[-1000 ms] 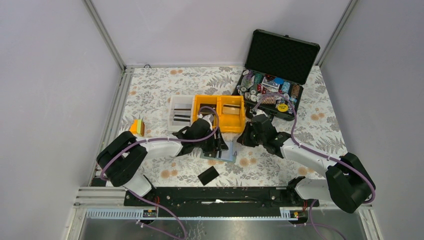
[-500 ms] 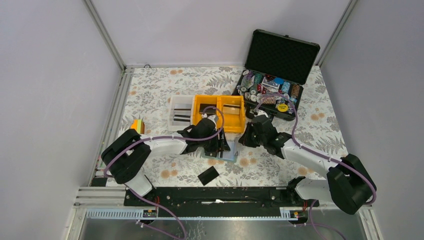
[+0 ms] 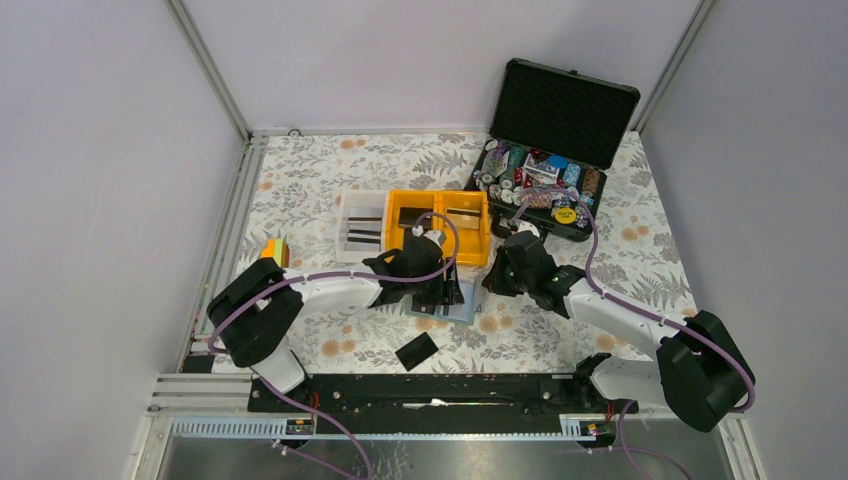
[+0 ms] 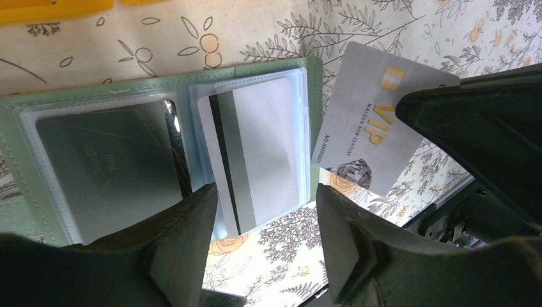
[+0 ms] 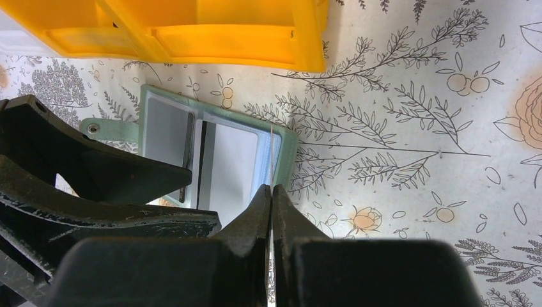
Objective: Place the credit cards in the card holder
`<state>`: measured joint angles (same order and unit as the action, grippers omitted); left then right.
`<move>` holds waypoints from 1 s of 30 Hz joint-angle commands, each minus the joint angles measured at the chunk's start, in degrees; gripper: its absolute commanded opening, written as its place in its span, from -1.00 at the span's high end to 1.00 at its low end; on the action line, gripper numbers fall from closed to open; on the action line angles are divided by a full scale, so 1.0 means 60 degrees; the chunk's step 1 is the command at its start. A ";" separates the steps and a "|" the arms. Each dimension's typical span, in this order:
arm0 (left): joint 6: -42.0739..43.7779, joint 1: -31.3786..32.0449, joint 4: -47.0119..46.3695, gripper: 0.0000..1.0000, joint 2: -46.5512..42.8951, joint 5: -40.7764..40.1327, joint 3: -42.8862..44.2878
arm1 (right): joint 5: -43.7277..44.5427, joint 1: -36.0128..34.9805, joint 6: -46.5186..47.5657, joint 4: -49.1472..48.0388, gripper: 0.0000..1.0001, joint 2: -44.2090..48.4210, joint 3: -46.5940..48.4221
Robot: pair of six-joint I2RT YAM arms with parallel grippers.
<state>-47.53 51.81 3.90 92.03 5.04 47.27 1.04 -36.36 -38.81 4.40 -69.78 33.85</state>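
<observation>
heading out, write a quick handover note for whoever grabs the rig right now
Left gripper: open, over the open card holder, holding nothing.
Right gripper: shut on a silver VIP card, just off the holder's right edge.
Done: a dark card in the left pocket; a silver striped card in the right pocket, maybe not fully seated.
Left: pocket the VIP card, then the black card lying near the arm bases, plus the remaining cards in the yellow bin and white bin.
</observation>
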 commanded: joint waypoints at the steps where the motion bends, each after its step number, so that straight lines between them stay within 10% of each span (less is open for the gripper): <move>1: 0.0180 0.0162 -0.0009 -0.21 0.0160 -0.0282 0.0579 | 0.0282 0.0053 0.0125 0.0024 1.00 0.0176 0.0129; 30: 0.1379 -0.0652 0.1314 -0.44 -0.1914 -0.2327 -0.0214 | -0.0132 0.0039 -0.0750 -0.1178 1.00 0.0602 -0.0673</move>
<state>-42.13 50.37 9.54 85.10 -2.31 48.51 0.75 -36.36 -40.88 1.85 -67.31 31.00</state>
